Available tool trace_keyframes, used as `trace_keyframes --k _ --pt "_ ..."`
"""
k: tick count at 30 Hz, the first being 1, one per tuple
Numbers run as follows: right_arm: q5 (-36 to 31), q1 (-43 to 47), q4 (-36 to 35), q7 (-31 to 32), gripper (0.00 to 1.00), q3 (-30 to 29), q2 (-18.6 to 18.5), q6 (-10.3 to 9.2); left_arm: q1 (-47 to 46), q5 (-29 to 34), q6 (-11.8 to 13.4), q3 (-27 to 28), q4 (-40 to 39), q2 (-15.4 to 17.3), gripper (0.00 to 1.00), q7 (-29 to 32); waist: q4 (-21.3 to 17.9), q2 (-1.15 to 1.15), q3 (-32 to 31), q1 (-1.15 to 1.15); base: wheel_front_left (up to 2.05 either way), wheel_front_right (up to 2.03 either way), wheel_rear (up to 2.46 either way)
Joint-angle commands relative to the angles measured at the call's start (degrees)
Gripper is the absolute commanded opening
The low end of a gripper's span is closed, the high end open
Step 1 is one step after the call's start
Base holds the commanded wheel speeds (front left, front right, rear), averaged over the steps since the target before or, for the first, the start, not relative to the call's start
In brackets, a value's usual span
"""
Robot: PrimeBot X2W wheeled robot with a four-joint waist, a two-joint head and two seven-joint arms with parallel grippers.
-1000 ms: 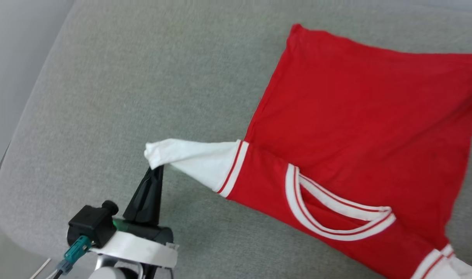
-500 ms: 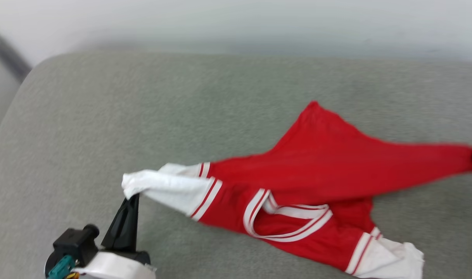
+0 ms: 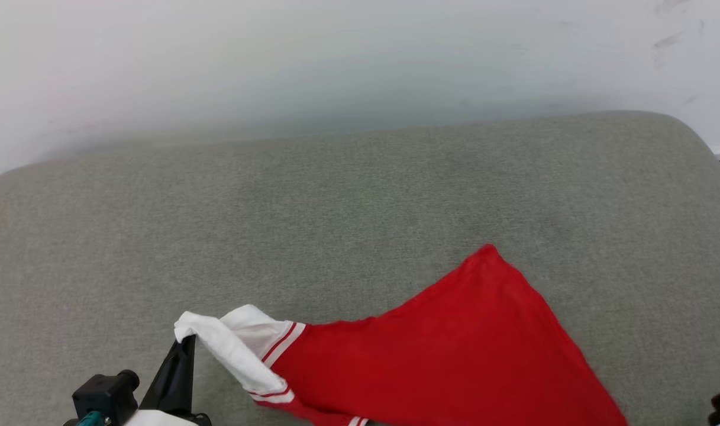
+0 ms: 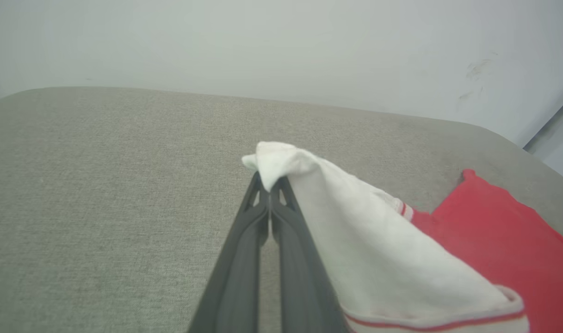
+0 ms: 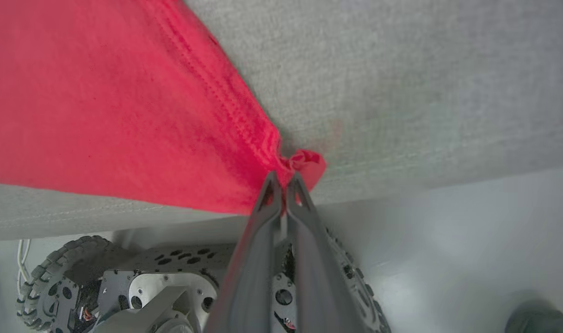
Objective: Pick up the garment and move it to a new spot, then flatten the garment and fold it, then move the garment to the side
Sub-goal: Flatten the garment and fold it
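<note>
The garment (image 3: 454,355) is a red shirt with a white sleeve (image 3: 235,337) and striped trim, stretched across the near part of a grey cushion (image 3: 336,207). My left gripper (image 3: 185,342) at the lower left is shut on the sleeve's tip; the left wrist view shows the closed fingers (image 4: 244,259) pinching the white sleeve (image 4: 355,222) beside the red body (image 4: 508,231). In the right wrist view my right gripper (image 5: 283,179) is shut on a bunched red hem corner (image 5: 304,162) over the cushion's front edge. The chest print is hidden.
A white wall (image 3: 336,59) rises behind the cushion, whose rounded right end (image 3: 691,136) lies at the far right. Below the cushion's front edge (image 5: 448,180) I see my wheeled base (image 5: 124,286) on a pale floor (image 5: 448,259).
The head view has swung upward and now takes in the wall. The garment has gone from lying spread to being drawn taut between both grippers, nearer the front edge; its collar has left view.
</note>
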Motion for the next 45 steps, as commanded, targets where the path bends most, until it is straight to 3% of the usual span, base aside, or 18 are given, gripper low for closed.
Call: trace_keyframes --k 1,2,6,12,17,20,26,32,39,45 --pt "-0.16 0.38 -0.3 -0.92 0.43 0.02 0.69 -0.02 0.25 -0.18 0.13 0.24 -0.06 0.34 0.0 -0.09 -0.43 0.0 0.01 0.02 0.0 0.0 0.0" --pt "0.29 0.74 -0.67 -2.26 1.0 -0.21 1.82 -0.02 0.26 -0.22 0.08 0.17 0.11 0.39 0.0 0.06 -0.56 0.0 0.08 0.02 0.0 0.0 0.0" --pt "-0.37 0.71 -2.71 -10.86 1.0 -0.09 3.58 -0.03 -0.03 -0.33 0.21 -0.12 -0.08 0.47 0.0 0.26 -0.79 0.0 0.33 0.02 0.0 0.0 0.0" --pt "-2.7 -4.59 -2.22 -27.47 1.0 1.81 2.74 -0.03 -1.19 -0.35 0.24 -0.76 -0.82 0.41 0.0 0.77 -0.31 0.0 1.13 0.02 0.0 0.0 0.0" --pt "-2.06 -12.11 2.34 -31.1 1.0 5.35 0.52 -0.02 -2.91 0.13 -0.13 -1.82 -2.12 0.56 0.0 1.4 1.39 0.0 2.99 0.02 0.0 0.0 0.0" --pt "0.09 -17.53 5.38 -27.82 1.0 9.27 -2.02 -0.02 -3.96 0.48 -0.2 -2.37 -2.63 0.67 0.0 1.26 2.54 0.0 4.39 0.02 0.0 0.0 0.0" --pt "4.32 -29.51 9.07 -11.8 1.0 15.92 -7.74 -0.02 -7.95 1.12 -0.89 -3.95 -2.85 0.04 0.0 0.76 5.89 0.0 8.9 0.02 0.0 0.0 0.0" --pt "4.69 -39.18 9.85 -1.38 1.0 21.16 -10.37 -0.02 -12.67 1.31 -1.9 -5.46 -1.64 -1.16 0.0 -0.68 9.29 0.0 13.81 0.02 0.0 0.0 0.0" --pt "5.79 -44.89 14.92 4.03 1.0 26.8 -10.3 -0.02 -17.03 1.5 -2.95 -6.97 0.78 -2.53 0.0 -2.52 11.61 0.0 18.72 0.02 0.0 0.0 0.0" --pt "7.42 -41.71 21.44 12.77 1.0 30.35 -9.3 -0.03 -18.12 1.25 -3.4 -7.32 2.59 -3.18 0.0 -3.32 12.01 0.0 19.73 0.02 0.0 0.0 0.0"
